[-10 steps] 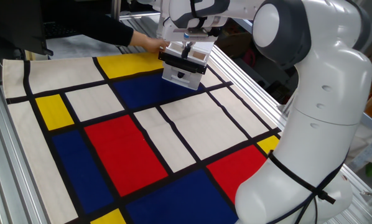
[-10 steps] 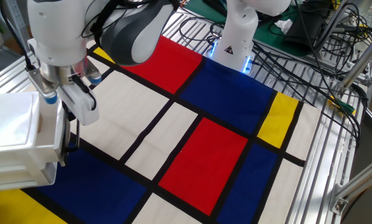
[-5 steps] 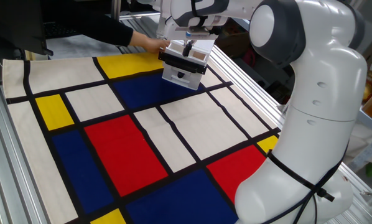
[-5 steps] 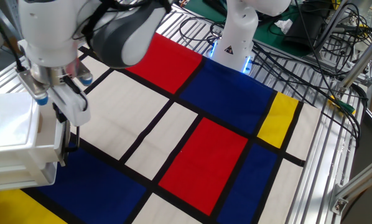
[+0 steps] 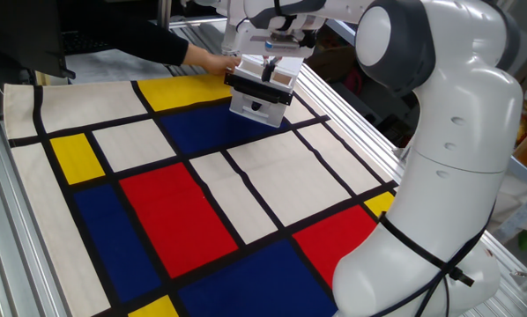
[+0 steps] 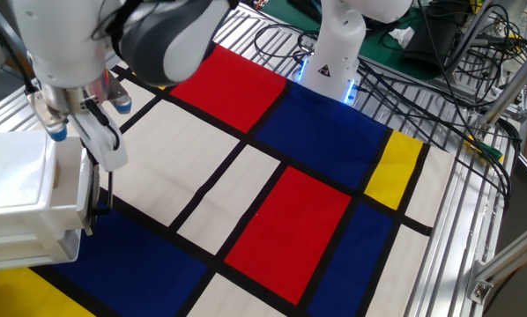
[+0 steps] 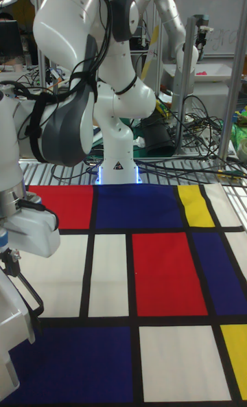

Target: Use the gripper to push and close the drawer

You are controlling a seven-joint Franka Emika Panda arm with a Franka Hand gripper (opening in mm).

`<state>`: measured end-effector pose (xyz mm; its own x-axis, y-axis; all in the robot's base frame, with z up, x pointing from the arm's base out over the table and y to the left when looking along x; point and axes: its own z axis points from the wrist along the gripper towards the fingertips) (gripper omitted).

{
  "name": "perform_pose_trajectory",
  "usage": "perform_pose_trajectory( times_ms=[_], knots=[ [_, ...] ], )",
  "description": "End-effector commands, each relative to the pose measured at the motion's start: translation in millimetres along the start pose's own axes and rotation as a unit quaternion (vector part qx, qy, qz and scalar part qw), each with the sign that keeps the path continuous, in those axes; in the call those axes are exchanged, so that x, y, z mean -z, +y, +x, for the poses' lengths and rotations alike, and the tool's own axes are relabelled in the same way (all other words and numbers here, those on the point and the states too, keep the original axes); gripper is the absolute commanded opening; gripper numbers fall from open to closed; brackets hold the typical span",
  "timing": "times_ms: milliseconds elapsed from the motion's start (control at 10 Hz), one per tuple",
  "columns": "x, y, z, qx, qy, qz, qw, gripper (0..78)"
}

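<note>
- The claw (image 5: 268, 63) hangs fingers-down over the front of the drawer (image 5: 262, 95), at the far edge of the surface (image 5: 272, 167).
- Its dark fingers (image 5: 269, 70) sit close together at the drawer's black top strip; they are clenched, but whether they touch the strip cannot be told from any view.
- From the other fixed view, the claw (image 6: 94, 132) stands just beside the right edge of the drawer (image 6: 25, 207), with the drawer's thin dark handle standing out from that face.
- In the tall view, the claw (image 7: 24, 290) is cut off by the left edge, so only part of its white housing and a dark finger show.
- The glossy white arm (image 5: 440, 132) rises from the near right corner, bends over the cloth and reaches back to the drawer with the wrist turned downward.
- The drawer unit sits on a dark blue panel of the patterned cloth (image 5: 175, 211), next to a yellow panel.
- Its front stands out from the body; part of its tan inside is visible.
- A person's hand (image 5: 212, 60) in a dark sleeve rests against the drawer unit from behind.
</note>
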<state>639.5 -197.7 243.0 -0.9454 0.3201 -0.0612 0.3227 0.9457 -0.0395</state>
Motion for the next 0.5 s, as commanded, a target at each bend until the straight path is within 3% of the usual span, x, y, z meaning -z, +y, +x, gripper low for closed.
perform_pose_trajectory(
  times_ms=[100, 300, 500],
  knots=[
    [7.5, -4.1, 28.5, -0.040, -0.002, 0.002, 0.9992, 0.0],
    [1.2, -5.4, 39.8, -0.050, -0.002, 0.001, 0.9988, 0.0],
    [-2.6, -8.3, 32.8, -0.040, -0.001, -0.002, 0.9992, 0.0]
  ],
)
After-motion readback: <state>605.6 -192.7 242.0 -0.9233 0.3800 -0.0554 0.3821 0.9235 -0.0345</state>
